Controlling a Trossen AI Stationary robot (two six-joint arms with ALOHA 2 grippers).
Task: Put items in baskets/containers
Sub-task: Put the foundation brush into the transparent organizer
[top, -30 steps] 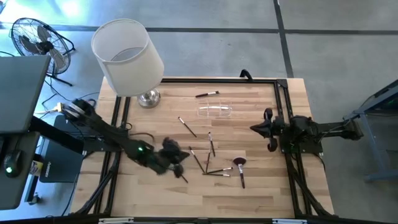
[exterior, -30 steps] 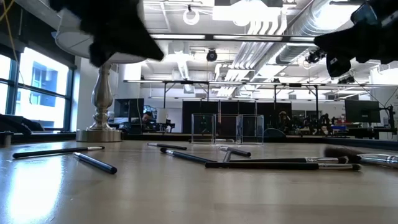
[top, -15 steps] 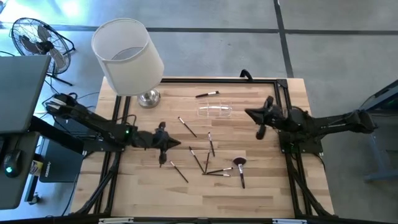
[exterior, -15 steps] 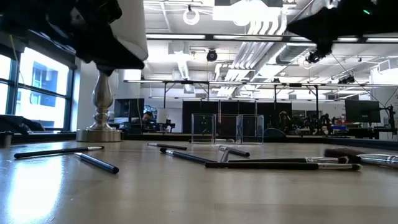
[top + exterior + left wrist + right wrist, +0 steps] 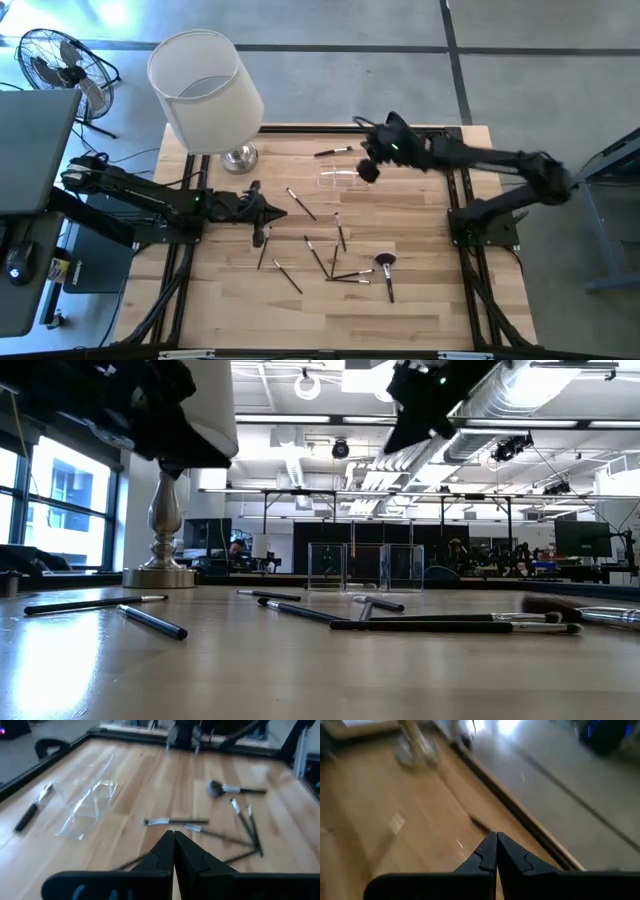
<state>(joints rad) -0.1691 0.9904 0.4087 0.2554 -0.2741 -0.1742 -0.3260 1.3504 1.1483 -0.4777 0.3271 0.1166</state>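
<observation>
Several slim dark makeup brushes [image 5: 318, 257] lie flat, scattered over the middle of the wooden table. The one with the fluffy reddish head [image 5: 385, 262] lies nearer the right, and one brush [image 5: 335, 151] lies near the far edge. The clear plastic holder [image 5: 346, 178] stands on the table just before that brush; the left wrist view also shows the holder [image 5: 85, 807]. My left gripper [image 5: 280, 212] is shut and hovers left of the brushes, its fingertips [image 5: 173, 837] pointing toward them. My right gripper [image 5: 362, 150] is shut [image 5: 496, 837] and hangs above the holder's far side.
A lamp with a big white shade [image 5: 205, 90] stands on its silver base [image 5: 238, 158] at the far left corner. A black frame [image 5: 455, 170] rims the table. Bare wood lies along the near edge [image 5: 330, 325].
My left gripper has drawn back from the near brushes toward the far and left side, staying shut. My right arm has swung from the table's right edge toward the far left, ending over the clear holder. The brushes have kept their places.
</observation>
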